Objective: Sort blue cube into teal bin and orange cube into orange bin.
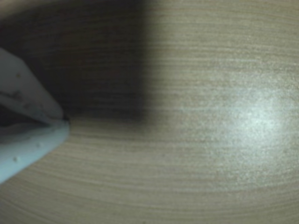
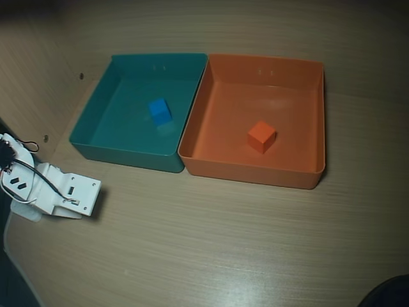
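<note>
The blue cube (image 2: 160,110) lies inside the teal bin (image 2: 96,121), near its middle. The orange cube (image 2: 261,136) lies inside the orange bin (image 2: 307,115), near its middle. The two bins stand side by side and touch. My gripper (image 1: 64,120) shows at the left edge of the wrist view, its two white fingertips meeting with nothing between them, above bare wooden table. In the overhead view my white arm (image 2: 61,190) sits folded at the left edge, in front of the teal bin and apart from it.
The light wooden table (image 2: 211,243) stretches in front of the bins. A dark shadow (image 1: 93,60) covers the upper left of the wrist view. A dark object (image 2: 386,294) shows at the bottom right corner of the overhead view.
</note>
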